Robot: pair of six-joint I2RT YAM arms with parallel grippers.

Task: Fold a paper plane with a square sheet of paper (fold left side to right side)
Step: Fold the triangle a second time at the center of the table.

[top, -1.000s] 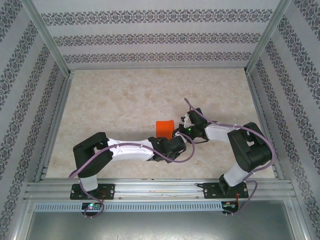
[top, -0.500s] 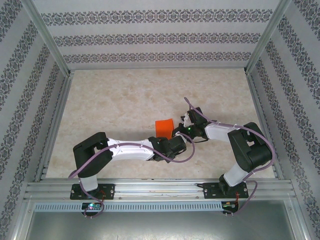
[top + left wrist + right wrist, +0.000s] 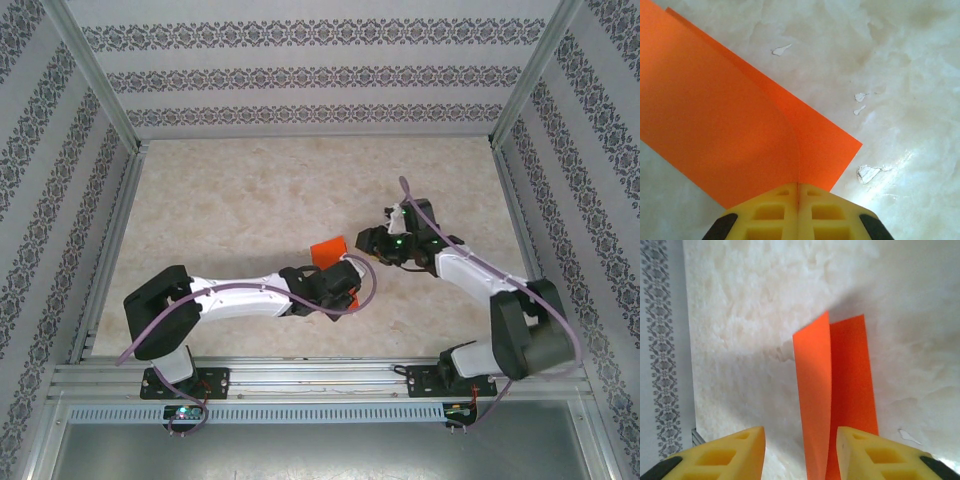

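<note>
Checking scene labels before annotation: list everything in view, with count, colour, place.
sheet of paper: one, orange-red, loosely folded over, mid-table
table: one, pale marbled, under everything
flecks: a few, white, on the table near the paper
walls: three, white with dark patterned bands, around the table
frame rails: silver, near edge
cables: two, purple, along the arms
arms: two, white-black, near edge
left fingers: yellow, shut on the paper
right fingers: yellow, open, facing the paper

Marbled tabletop [image 3: 250, 200] — small chips [image 3: 869, 173], patterned walls [image 3: 300, 75], aluminium rails [image 3: 320, 375]
</note>
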